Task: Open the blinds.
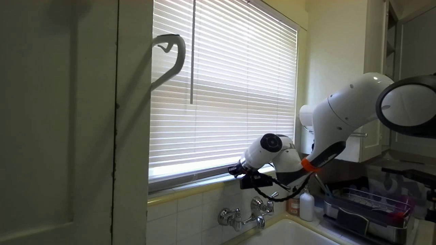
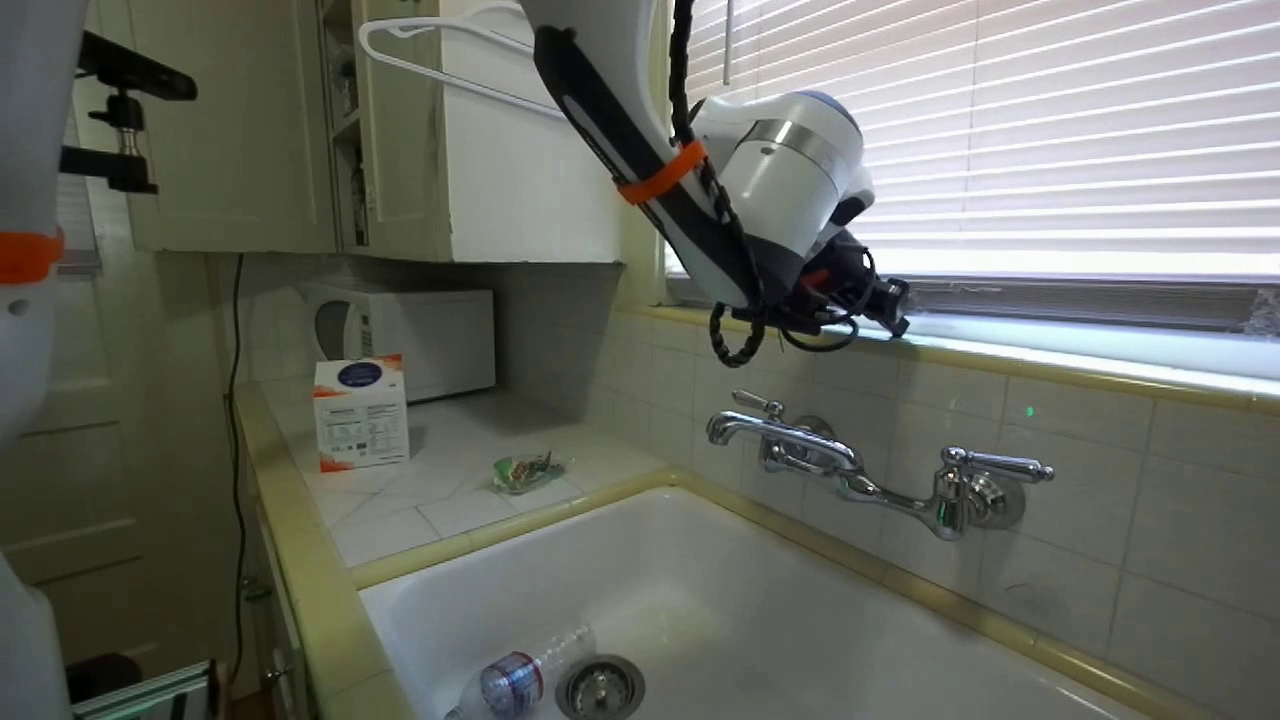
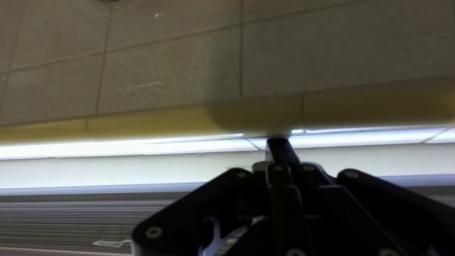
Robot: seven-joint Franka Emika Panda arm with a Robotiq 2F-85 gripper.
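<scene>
Black tool, jaws together, near the sill below the blinds, box and bottle labels illegible.

The window blinds look like smooth plastic with a soft satin sheen. Below them the faucet is polished chrome, throwing bright highlights, and the sink has a glossy, enamel-like surface. I see smooth glazed wall tiles and shiny ceramic edging. The robot arm wears a slick hard shell, while its gripper is mostly matt. Over on the left, the carton is smooth printed card; the near bottle is clear, shiny plastic.
</scene>
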